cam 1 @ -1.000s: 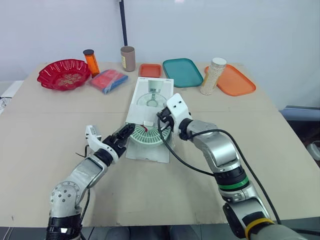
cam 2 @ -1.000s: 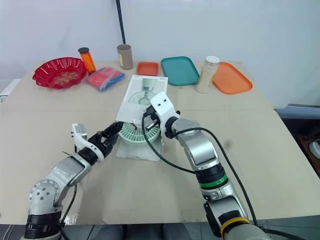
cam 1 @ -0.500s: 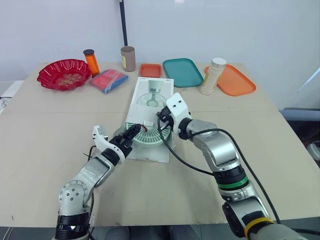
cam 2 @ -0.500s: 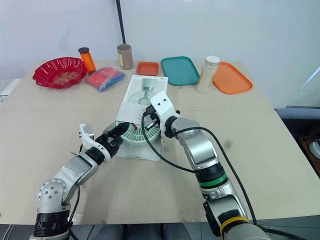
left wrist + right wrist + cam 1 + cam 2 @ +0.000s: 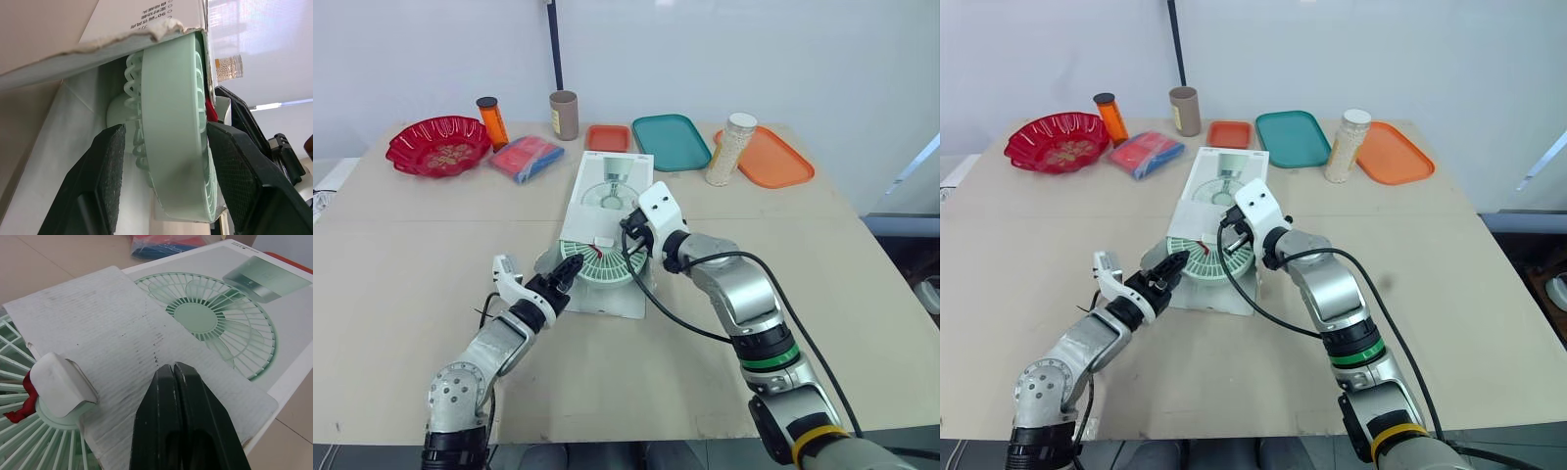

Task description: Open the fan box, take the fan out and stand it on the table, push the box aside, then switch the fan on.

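Note:
The white fan box lies flat mid-table, its near end open with a flap folded back. The mint-green round fan sticks out of that end, lying flat, with a white block and a red tie on its grille. My left gripper is open, and its fingers straddle the fan's rim without clamping it. In the eye views it sits at the fan's left edge. My right gripper is shut and empty, its tips just above the flap beside the fan.
Along the far edge stand a red bowl, an orange bottle, a brown cup, a blue-red packet, a small orange tray, a teal tray, a jar of beads and an orange tray.
My left gripper closed partway around the fan's left rim. The right arm, box and fan have stayed where they were.

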